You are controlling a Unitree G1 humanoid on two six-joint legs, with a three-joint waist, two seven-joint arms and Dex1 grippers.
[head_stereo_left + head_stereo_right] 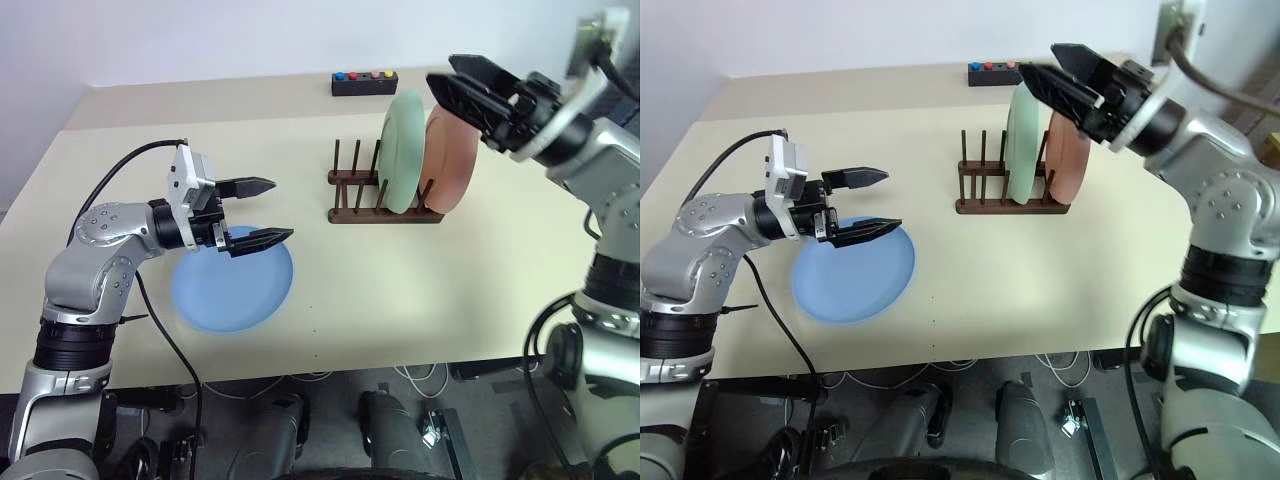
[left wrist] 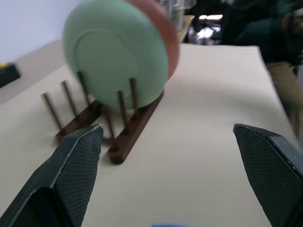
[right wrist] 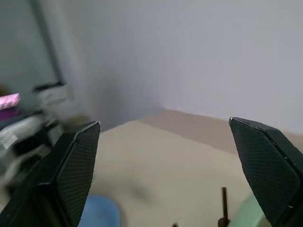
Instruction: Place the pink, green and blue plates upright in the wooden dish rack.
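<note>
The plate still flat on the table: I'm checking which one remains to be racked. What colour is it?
Light blue. The plate shows best in the right eye view.

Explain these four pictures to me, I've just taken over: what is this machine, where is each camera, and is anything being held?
It is a two-armed humanoid robot. Two pictures come from its head, looking down at a table; the other two look along each wrist's fingers. The left tool hovers open over the blue plate, which lies flat. The right tool is open, above the wooden dish rack, where the green plate and pink plate stand upright. A black button box sits behind. Nothing is held.
</note>
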